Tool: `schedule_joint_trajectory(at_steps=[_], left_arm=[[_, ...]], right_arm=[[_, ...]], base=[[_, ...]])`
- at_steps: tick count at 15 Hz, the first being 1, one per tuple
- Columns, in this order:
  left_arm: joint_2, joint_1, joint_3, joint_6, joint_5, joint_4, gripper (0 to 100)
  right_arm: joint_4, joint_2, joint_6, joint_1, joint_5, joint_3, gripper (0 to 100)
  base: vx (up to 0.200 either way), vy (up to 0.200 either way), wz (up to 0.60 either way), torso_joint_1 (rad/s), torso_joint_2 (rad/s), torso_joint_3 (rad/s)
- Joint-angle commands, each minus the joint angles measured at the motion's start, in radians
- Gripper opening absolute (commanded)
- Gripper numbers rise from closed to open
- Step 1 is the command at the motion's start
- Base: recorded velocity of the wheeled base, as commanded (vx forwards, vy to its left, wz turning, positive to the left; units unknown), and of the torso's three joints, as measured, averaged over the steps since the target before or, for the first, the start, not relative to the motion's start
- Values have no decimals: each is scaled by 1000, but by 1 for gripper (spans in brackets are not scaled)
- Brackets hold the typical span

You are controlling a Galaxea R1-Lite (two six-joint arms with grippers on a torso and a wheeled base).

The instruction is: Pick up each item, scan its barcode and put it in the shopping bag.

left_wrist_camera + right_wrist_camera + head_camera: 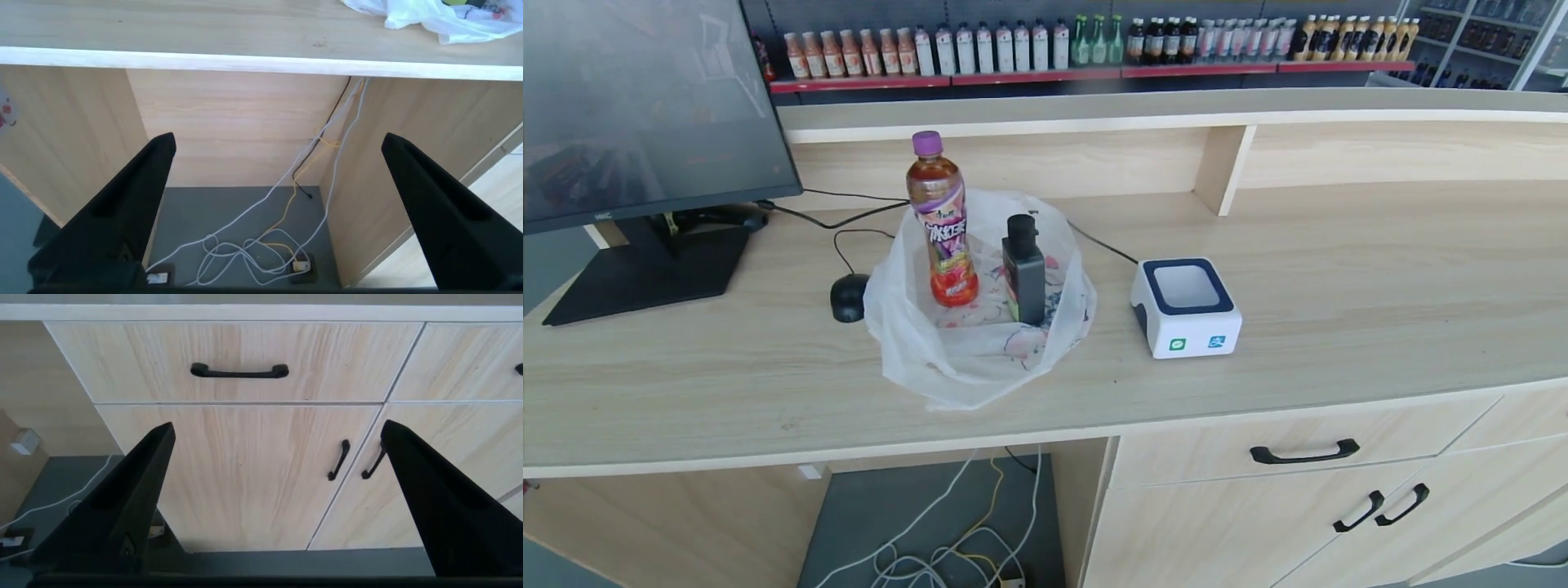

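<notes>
The bag (915, 359) sits open on the bench (1339, 269), its rim rolled down so things can be lowered in from above. Two items stand upright inside it: a bottle (941, 229) with a purple cap and, just beside it, a black container (1023, 273). The scanner (1186, 306) stands near the bag on its right, window facing up, a handy spot for passing a barcode over on the way to the bag. No loose item lies on the bench, so the task looks done or close to it. A monitor (645, 106) and a mouse (849, 296) are off to the left

The wrist views add what lies below the bench. The left tool (278, 139) hangs low before the open recess under the bench, jaws spread wide and holding nothing, with cables (261, 245) trailing on the floor beyond and an edge of the bag above. The right tool (278, 425) is equally wide open and empty, facing the drawer (239, 371) and the doors (351, 457) beneath it. Both arms look parked clear of the bench, probably because nothing is left to pick up
</notes>
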Motion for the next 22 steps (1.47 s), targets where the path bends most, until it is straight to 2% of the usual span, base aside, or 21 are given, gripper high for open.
schedule_joint_trajectory(at_steps=[1, 8, 22], left_arm=[[0, -1, 0, 0, 0, 0, 100], [0, -1, 0, 0, 0, 0, 100], [0, -1, 0, 4, 0, 0, 100]], right_arm=[[-1, 2, 0, -1, 1, 0, 100], [-1, 2, 0, -1, -1, 0, 100], [-1, 2, 1, -1, 1, 0, 100]], base=[[0, -200, 0, 27, 7, 2], [0, -200, 0, -1, -2, 2], [0, 0, 0, 0, 0, 0]])
